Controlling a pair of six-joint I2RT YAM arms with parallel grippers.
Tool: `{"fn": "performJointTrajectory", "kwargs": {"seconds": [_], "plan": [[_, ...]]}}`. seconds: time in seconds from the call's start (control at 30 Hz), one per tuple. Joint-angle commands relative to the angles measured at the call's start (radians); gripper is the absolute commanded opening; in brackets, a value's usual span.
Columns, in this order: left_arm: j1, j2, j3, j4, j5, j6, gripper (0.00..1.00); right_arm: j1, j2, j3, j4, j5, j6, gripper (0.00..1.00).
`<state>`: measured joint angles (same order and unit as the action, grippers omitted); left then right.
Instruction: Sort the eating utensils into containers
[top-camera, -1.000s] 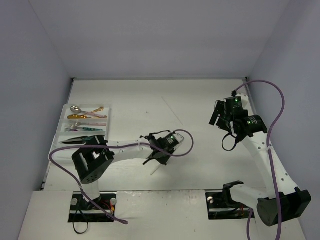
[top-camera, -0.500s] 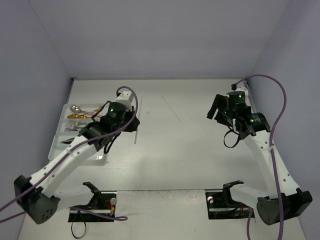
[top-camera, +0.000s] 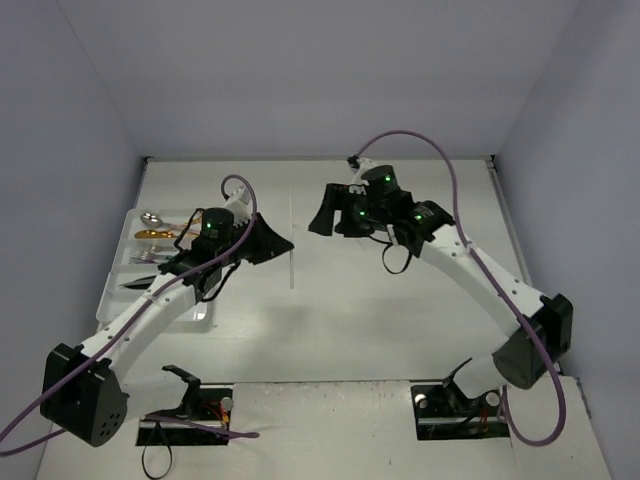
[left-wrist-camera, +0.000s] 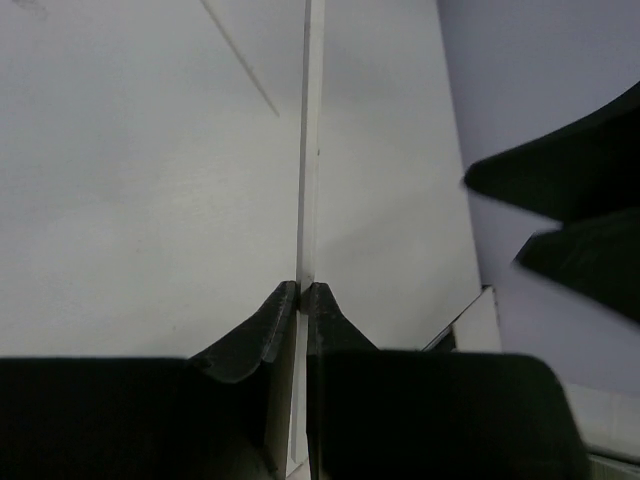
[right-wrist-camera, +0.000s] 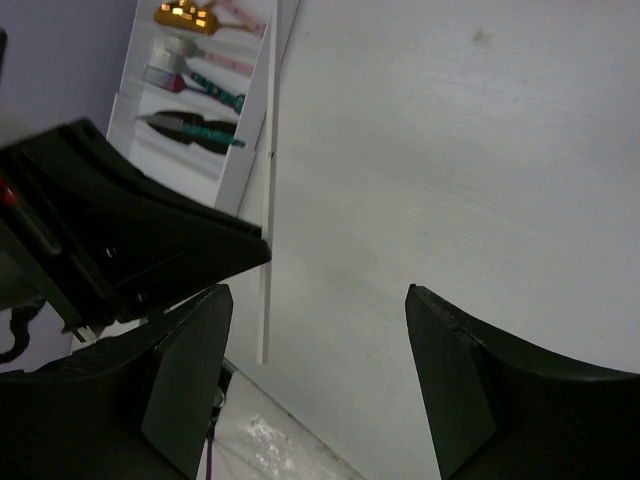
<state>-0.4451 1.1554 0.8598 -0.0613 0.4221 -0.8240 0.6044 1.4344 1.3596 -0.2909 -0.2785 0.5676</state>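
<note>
My left gripper (top-camera: 285, 243) is shut on a thin pale stick (top-camera: 291, 270), one of the eating utensils, and holds it above the table just right of the containers. In the left wrist view the stick (left-wrist-camera: 312, 150) runs straight out from the shut gripper (left-wrist-camera: 302, 288). The containers, a white divided tray (top-camera: 113, 285), hold a silver spoon (top-camera: 150, 216), a gold spoon (top-camera: 150, 233) and green-handled pieces (right-wrist-camera: 215, 98). My right gripper (top-camera: 332, 218) hangs open and empty close to the stick's right side; in its own view the right gripper (right-wrist-camera: 318, 292) looks past the stick (right-wrist-camera: 265, 320).
A thin pale line (left-wrist-camera: 240, 58) lies slanted on the table beyond the held stick, perhaps another stick. Purple cables loop above both arms. Grey walls close in the back and sides. The left gripper (right-wrist-camera: 255, 250) fills the left of the right wrist view.
The left arm swung from the table's middle toward the tray, carrying the stick, then edged right. The right arm swept from the far right to the centre, beside the left gripper.
</note>
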Motion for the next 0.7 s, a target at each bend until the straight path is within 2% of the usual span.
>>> {"fn": "performJointTrajectory", "kwargs": {"seconds": [0.0, 0.3, 0.4, 0.47, 0.6, 0.67], "plan": [[0.069, 0.025, 0.117, 0.283, 0.102, -0.147, 0.00, 0.095, 0.130, 0.128, 0.127, -0.079, 0.021, 0.67], [0.125, 0.069, 0.156, 0.369, 0.115, -0.239, 0.00, 0.106, 0.243, 0.251, 0.136, -0.146, -0.003, 0.67], [0.136, 0.083, 0.154, 0.402, 0.130, -0.275, 0.00, 0.106, 0.283, 0.277, 0.136, -0.158, -0.016, 0.62], [0.137, 0.085, 0.148, 0.408, 0.137, -0.287, 0.00, 0.106, 0.304, 0.297, 0.135, -0.164, -0.026, 0.53], [0.142, 0.082, 0.132, 0.406, 0.143, -0.290, 0.00, 0.106, 0.334, 0.340, 0.133, -0.183, -0.034, 0.09], [0.156, 0.079, 0.125, 0.408, 0.148, -0.290, 0.00, 0.106, 0.340, 0.346, 0.133, -0.189, -0.035, 0.00]]}}
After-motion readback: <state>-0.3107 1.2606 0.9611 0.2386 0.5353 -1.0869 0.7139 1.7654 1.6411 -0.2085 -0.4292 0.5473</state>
